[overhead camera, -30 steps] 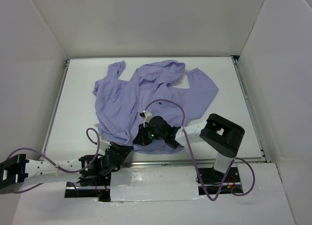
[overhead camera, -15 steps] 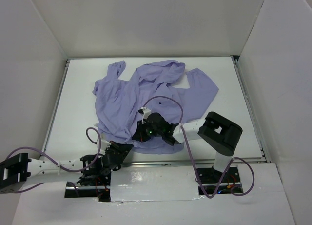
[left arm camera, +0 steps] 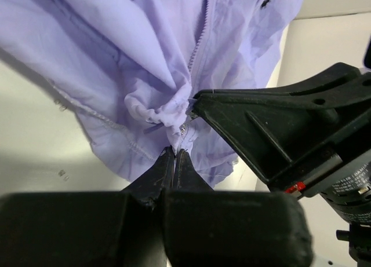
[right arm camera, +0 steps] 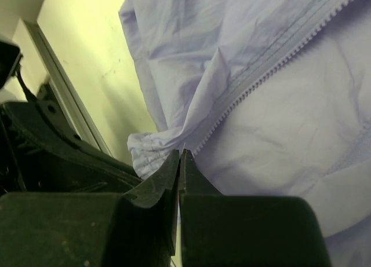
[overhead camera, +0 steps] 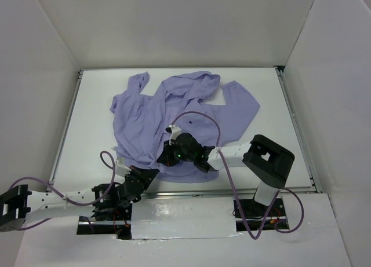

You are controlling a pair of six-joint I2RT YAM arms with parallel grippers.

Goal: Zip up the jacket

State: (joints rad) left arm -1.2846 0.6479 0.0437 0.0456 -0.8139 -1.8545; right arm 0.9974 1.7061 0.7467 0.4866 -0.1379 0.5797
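The lavender jacket [overhead camera: 174, 105] lies spread on the white table [overhead camera: 93, 122], hood at the back, front zipper partly open. My left gripper [overhead camera: 152, 173] is at the near hem; in the left wrist view it [left arm camera: 175, 153] is shut on the bunched hem of the jacket [left arm camera: 116, 58] at the bottom of the zipper [left arm camera: 197, 44]. My right gripper [overhead camera: 167, 157] is just above it; in the right wrist view it [right arm camera: 181, 154] is shut on the jacket [right arm camera: 278, 116] at the low end of the zipper teeth [right arm camera: 261, 76]. The tiny dark chest mark [overhead camera: 191, 121] shows.
White walls enclose the table on three sides. A metal rail [overhead camera: 243, 191] runs along the near edge. A purple cable [overhead camera: 200, 117] loops over the jacket above the right wrist. The right gripper's black finger [left arm camera: 266, 131] sits close to the left jaws.
The right gripper has crept a little up and further in along the jacket front. The left arm has reached slightly further in. Both stay shut on the fabric.
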